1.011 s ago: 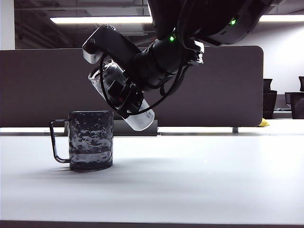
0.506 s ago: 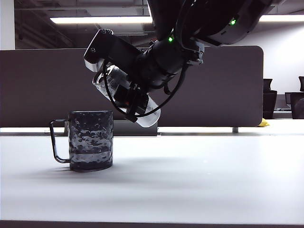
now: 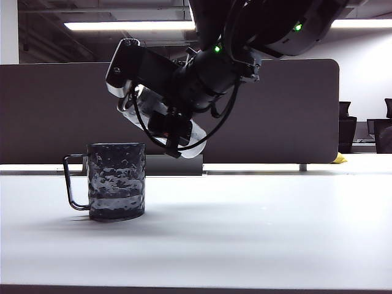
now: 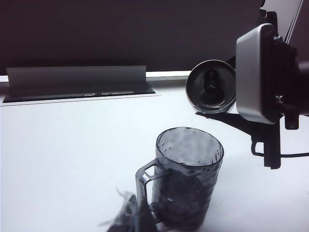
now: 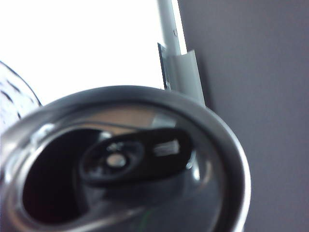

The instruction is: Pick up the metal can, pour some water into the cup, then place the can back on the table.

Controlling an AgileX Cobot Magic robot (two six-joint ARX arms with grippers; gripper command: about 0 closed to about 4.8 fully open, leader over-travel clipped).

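The silver metal can hangs tilted in the air, its open top up and to the left, above the right side of the cup. My right gripper is shut on the can's middle. The can's top, with its tab and mouth, faces the left wrist camera and fills the right wrist view. The dark dimpled cup stands upright on the white table, handle to the left. No water stream shows. My left gripper is a dark blur low beside the cup's handle.
A dark grey partition panel runs along the table's far edge, with a grey hinged flap at its foot. A small yellow object lies far back right. Dark chairs stand beyond it.
My right wrist has rolled and the can's base has risen, so the can lies flatter than a second ago. The cup has not moved.
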